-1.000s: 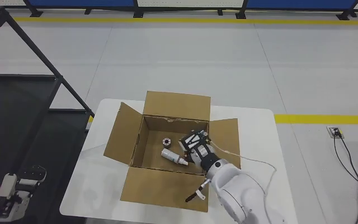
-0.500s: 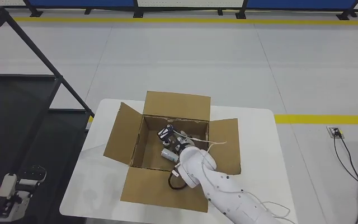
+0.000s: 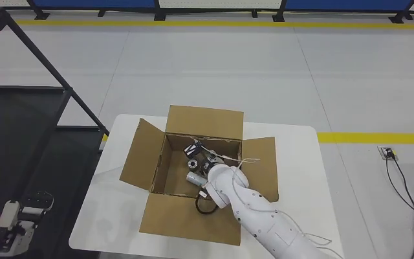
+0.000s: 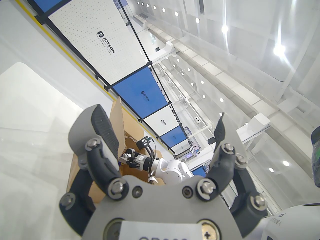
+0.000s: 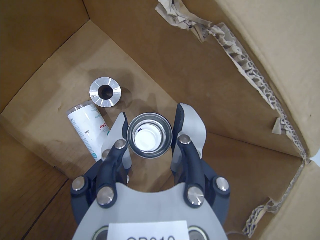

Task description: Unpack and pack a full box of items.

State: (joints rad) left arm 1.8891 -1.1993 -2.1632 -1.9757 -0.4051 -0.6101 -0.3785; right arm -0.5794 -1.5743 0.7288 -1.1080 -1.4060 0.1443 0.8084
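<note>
Table (image 3: pixel 297 162), white with rounded corners, carries one open cardboard box (image 3: pixel 163 162), set toward the 9 o'clock side of the top. Left gripper (image 4: pixel 160 123): open wide, nothing between its ribbed pads (image 4: pixel 103 123). It is tilted up toward the ceiling (image 4: pixel 250 13) and is well apart from the box, which stands farther off in its wrist view.

Box, taken left to right in the top view. Left flap (image 3: pixel 139 155) is folded out at 9 o'clock. Rear flap (image 3: pixel 206 121) stands up at 12 o'clock, and front flap (image 3: pixel 181 220) hangs out at 6 o'clock. On the box floor (image 5: pixel 75 76) a white bottle (image 5: pixel 86 128) lies on its side, printed label up. A steel bush (image 5: pixel 105 95) with a countersunk bore stands on end just beside the bottle's flat end; contact between them cannot be confirmed.

Right gripper (image 5: pixel 151 112) is down inside the box near the middle of the floor, slightly toward 11 o'clock. In the top view the bottle lies at 6 o'clock from it. Its fingers are opening on opposite sides of a metal can (image 5: pixel 150 138), which is upright, open end toward the wrist camera, white inside. The can is just beside the bottle; whether its base meets the floor cannot be seen. A torn corrugated edge (image 5: pixel 225 48) runs along the box wall nearest the can. Right flap (image 3: pixel 264 175) lies out at 3 o'clock, and the right arm (image 3: pixel 259 213) crosses the box's front rim beside it.
</note>
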